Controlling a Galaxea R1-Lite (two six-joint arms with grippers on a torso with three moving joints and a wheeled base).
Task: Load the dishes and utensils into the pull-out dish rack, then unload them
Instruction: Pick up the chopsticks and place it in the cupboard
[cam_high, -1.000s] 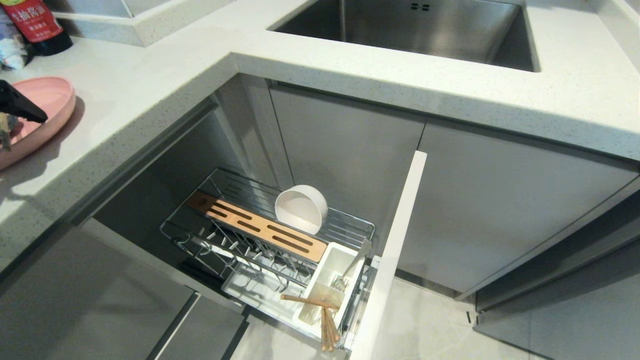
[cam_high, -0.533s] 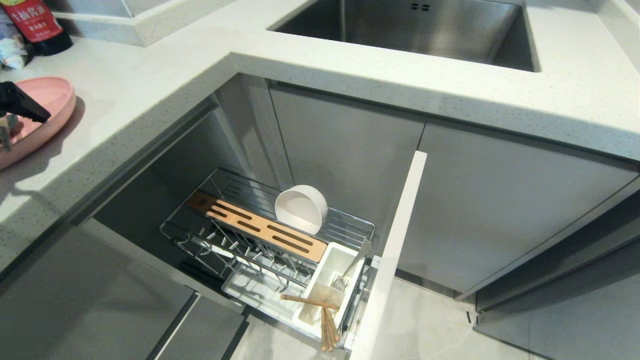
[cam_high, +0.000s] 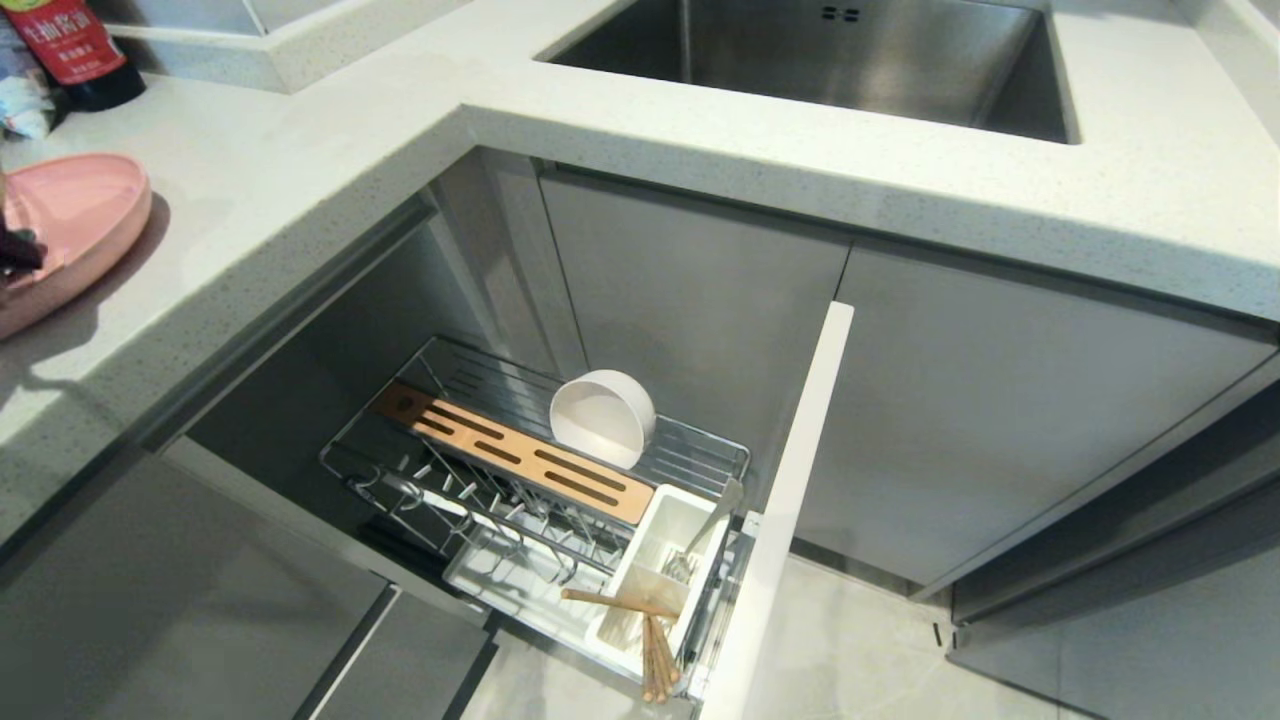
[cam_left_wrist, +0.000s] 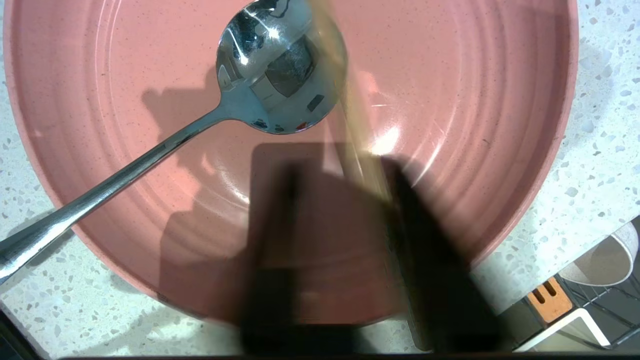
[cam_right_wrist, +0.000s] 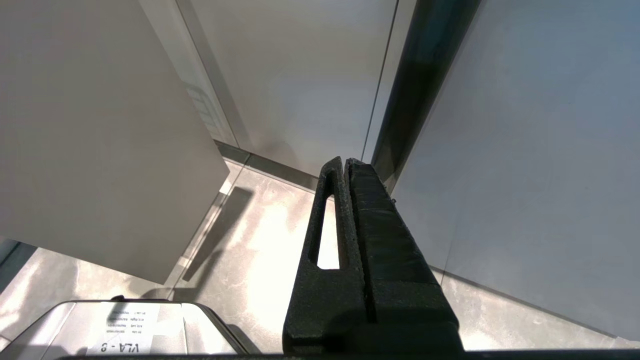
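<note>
Pink is what you have under your left gripper (cam_left_wrist: 337, 165): it hangs over the near half of the pink plate (cam_left_wrist: 500, 125), which sits on the speckled counter (cam_left_wrist: 600, 150) at the robot's left. Whether that gripper is wide or closed, you cannot tell from these views, and nothing can be confirmed in its hold. The grey metal spoon (cam_left_wrist: 280, 75) lies in the plate, its bowl just beyond the gripper and its handle out over the rim.

Further out and below, the pull-out dish rack (cam_high: 700, 455) stands drawn out. The cream-white bowl (cam_high: 600, 420) is propped on edge behind its wooden strip (cam_high: 510, 455), and some chopsticks (cam_high: 655, 640) lean in the white utensil box (cam_high: 665, 520).

So loading looks about half done: plate, spoon and the wooden chopsticks at your left gripper remain, then all the unloading. Your right gripper (cam_right_wrist: 345, 162) is pressed shut, parked low by the cabinet fronts.
</note>
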